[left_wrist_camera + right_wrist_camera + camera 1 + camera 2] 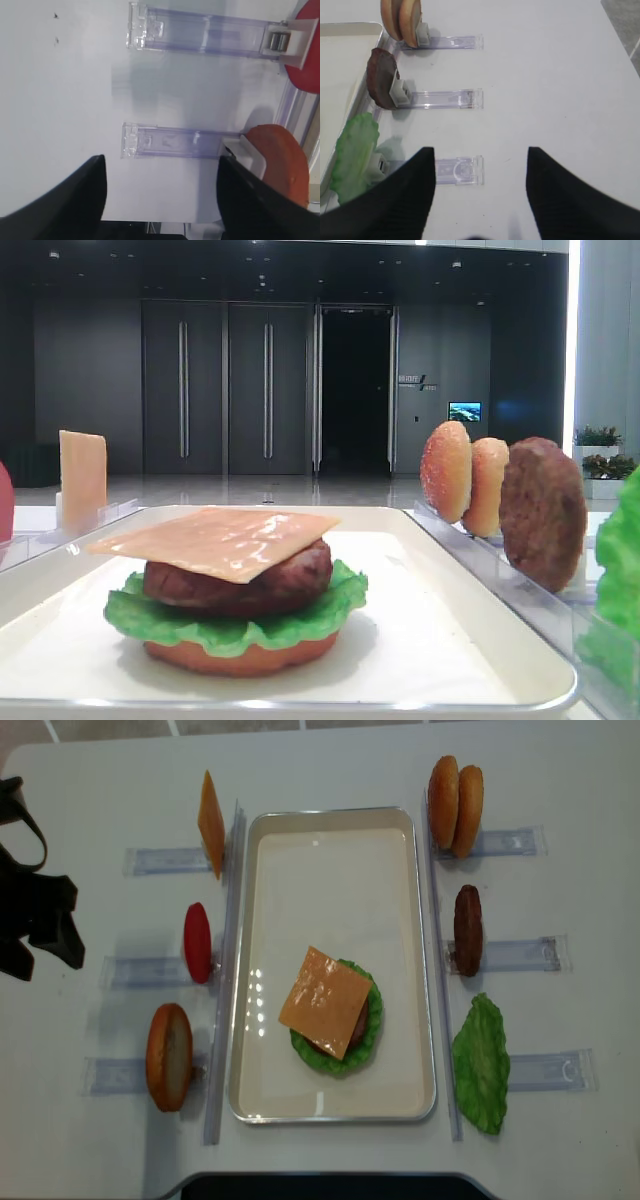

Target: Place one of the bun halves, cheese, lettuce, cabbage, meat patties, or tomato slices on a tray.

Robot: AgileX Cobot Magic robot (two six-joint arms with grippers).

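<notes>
A white table (pixel 330 760) fills the overhead view; behind it, in the low view, stands a dark hall with tall doors. At centre lies the cream tray (pixel 330 840), one in all. On its lower half sits one stack: a bun half at the bottom, a lettuce leaf, one meat patty (pixel 290 585), and the cheese (pixel 325 1002) on top, lying flat and slightly askew.

That slice looks thin, light, floppy and glossy, so I judge it slippery; I would pinch it by an edge.

Counted on the clear racks: two bun halves (pixel 455 792) upper right, one at lower left; one patty mid right; one loose lettuce (pixel 482 1063) lower right; one upright cheese slice upper left; one red tomato slice (pixel 197 942) mid left.

My left gripper (pixel 160 200) is spread wide above the table, holding nothing. My right gripper (pixel 480 192) is likewise spread and empty.
</notes>
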